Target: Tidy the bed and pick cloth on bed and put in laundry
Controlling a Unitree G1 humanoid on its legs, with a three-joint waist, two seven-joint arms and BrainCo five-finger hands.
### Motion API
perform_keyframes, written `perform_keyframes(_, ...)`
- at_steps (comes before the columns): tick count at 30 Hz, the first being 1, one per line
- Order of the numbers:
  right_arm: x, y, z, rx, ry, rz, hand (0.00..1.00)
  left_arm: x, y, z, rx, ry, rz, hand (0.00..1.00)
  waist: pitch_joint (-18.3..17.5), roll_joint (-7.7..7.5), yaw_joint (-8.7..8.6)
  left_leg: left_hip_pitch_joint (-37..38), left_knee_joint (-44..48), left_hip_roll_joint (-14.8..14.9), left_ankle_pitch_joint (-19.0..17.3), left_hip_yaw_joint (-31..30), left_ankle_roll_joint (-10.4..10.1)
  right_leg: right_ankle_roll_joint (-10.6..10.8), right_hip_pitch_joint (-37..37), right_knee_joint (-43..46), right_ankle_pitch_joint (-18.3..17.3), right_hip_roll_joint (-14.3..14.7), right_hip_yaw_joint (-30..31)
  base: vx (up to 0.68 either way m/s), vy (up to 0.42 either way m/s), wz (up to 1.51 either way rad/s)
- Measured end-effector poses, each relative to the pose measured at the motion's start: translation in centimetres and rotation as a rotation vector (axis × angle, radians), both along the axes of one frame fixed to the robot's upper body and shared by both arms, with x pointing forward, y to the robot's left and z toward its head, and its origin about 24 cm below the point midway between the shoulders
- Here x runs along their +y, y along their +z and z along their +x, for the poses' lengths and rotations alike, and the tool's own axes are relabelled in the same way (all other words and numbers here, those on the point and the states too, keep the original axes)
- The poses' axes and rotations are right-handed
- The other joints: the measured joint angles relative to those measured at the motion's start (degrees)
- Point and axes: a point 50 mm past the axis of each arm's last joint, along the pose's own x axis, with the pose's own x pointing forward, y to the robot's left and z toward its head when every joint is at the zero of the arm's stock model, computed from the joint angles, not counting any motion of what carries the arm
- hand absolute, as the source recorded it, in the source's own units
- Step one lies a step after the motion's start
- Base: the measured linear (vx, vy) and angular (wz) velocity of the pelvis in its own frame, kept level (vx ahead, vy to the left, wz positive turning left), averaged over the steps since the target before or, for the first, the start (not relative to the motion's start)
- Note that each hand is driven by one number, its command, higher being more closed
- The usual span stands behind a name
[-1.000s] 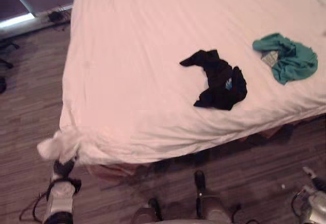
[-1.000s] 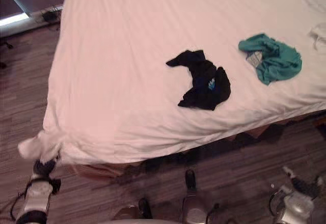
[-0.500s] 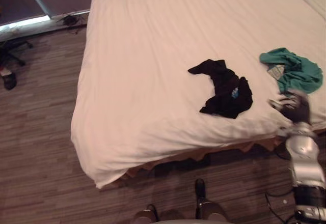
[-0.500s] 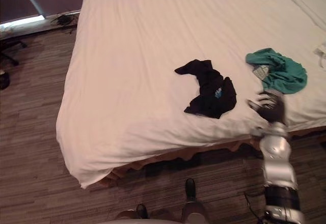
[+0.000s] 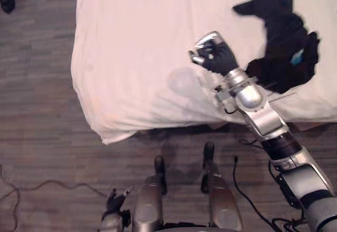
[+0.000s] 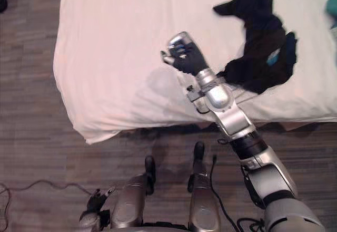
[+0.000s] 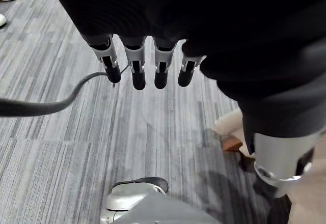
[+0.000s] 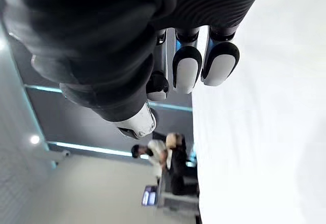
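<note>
Over the bed [image 5: 131, 42] the right hand [image 5: 213, 55] curls empty near black cloth [image 5: 281, 37]; left hand [image 7: 138, 63] hangs straight-fingered.

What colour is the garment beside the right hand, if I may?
Black garment with a blue patch; left eye view.

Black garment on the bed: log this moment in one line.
right hand: curled, empty, above white sheet | black garment: on sheet, ungrasped | left hand: open, over floor
</note>
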Motion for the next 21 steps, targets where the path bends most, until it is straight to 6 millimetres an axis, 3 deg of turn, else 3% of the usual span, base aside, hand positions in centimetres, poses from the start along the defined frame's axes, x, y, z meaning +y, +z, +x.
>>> perform_keyframes(2, 0.6, -1.2, 0.9, 0.063, -0.012, -0.001, 1.00, -0.4, 0.4, 1.5, -0.026, -0.027, 0.015, 0.00, 0.4, 0.82, 0.36, -2.9, 1.0, 0.0, 0.1, -0.8, 0.0, -0.1, -2.3, 0.5, 0.1, -0.1, -0.6, -0.05, -0.003, 0.21)
perform_keyframes(3, 0.7, -2.4, 1.6, 0.115, -0.034, 0.006, 1.00, -0.8, 0.9, 3.0, -0.050, -0.047, 0.025, 0.00, 0.8, 1.49, 1.40, -5.3, 1.6, -0.1, 0.2, -1.2, 0.2, -0.2, -4.3, 1.0, 0.1, -0.3, -1.0, -0.06, 0.001, 0.22)
perform_keyframes(10, 2.8, -2.6, 1.7, 0.088, 0.020, 0.075, 1.00, -2.4, 2.8, 7.3, -0.152, -0.121, 0.038, 0.00, 1.2, 2.22, 1.22, -9.3, 3.3, -0.7, 0.4, -1.2, 0.6, -0.2, -8.8, 3.3, 0.1, -1.1, -0.5, -0.06, 0.003, 0.02)
perform_keyframes(14, 4.4, -4.3, 1.3, 0.144, 0.049, 0.078, 1.00, -3.9, 3.2, 8.0, -0.186, -0.125, -0.002, 0.00, 1.1, 2.23, 0.96, -8.4, 3.2, -0.3, 0.4, -1.1, 0.5, -0.2, -7.9, 3.5, 0.1, -0.8, -0.5, -0.04, -0.041, -0.04)
perform_keyframes(17, 6.5, -8.5, -0.5, 0.263, 0.143, 0.008, 1.00, -4.1, 2.9, 7.6, -0.169, -0.123, -0.010, 0.00, 1.1, 2.21, 0.19, -5.3, 2.1, 0.1, 0.4, -1.2, 0.5, -0.7, -5.0, 3.2, -0.3, -0.5, -1.0, 0.00, -0.038, 0.01)
perform_keyframes(19, 8.2, -12.9, -2.7, 0.434, 0.235, -0.072, 1.00, -4.1, 2.7, 7.3, -0.159, -0.127, -0.006, 0.00, 1.1, 2.13, -0.11, -2.0, 0.7, 0.2, 0.5, -1.2, 0.3, -0.7, -2.2, 3.1, -1.1, -0.3, -1.3, 0.04, -0.019, 0.01)
perform_keyframes(21, 9.3, -18.6, -6.1, 0.668, 0.317, -0.150, 1.00, -3.9, 2.7, 7.1, -0.155, -0.130, 0.004, 0.00, 1.1, 1.93, -0.02, 1.1, -0.8, 0.2, 0.6, -1.1, 0.2, -0.7, 0.3, 3.0, -1.5, -0.2, -1.4, 0.05, -0.003, -0.02)
